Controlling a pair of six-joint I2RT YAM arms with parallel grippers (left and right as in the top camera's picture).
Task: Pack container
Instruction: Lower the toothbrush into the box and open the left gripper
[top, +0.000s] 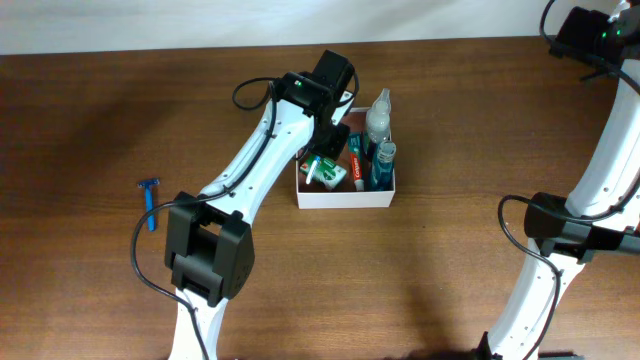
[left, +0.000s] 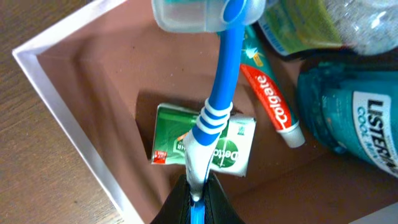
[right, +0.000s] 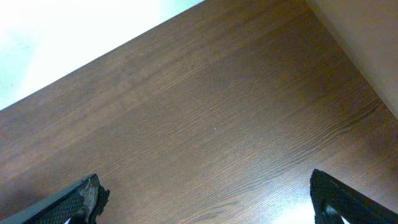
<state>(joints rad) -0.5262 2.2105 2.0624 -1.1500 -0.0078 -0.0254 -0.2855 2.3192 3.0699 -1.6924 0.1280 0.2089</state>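
The container (top: 340, 198) is a shallow white-walled box with a reddish-brown inside (left: 93, 74), at the table's middle. My left gripper (left: 198, 202) hangs over it, shut on the handle of a blue-and-white toothbrush (left: 217, 106) whose capped head points away from the jaws. Below the brush, on the box floor, lies a green soap packet (left: 239, 149). Beside it are a red-and-white Colgate tube (left: 273, 106) and a teal Listerine bottle (left: 354, 118). My right gripper (right: 208, 196) is open over bare wood, far from the box.
A blue razor (top: 151, 200) lies on the table to the left of the left arm (top: 250, 160). A clear bottle (top: 378, 118) stands in the box's far right corner. The right arm (top: 600, 160) rises along the right edge.
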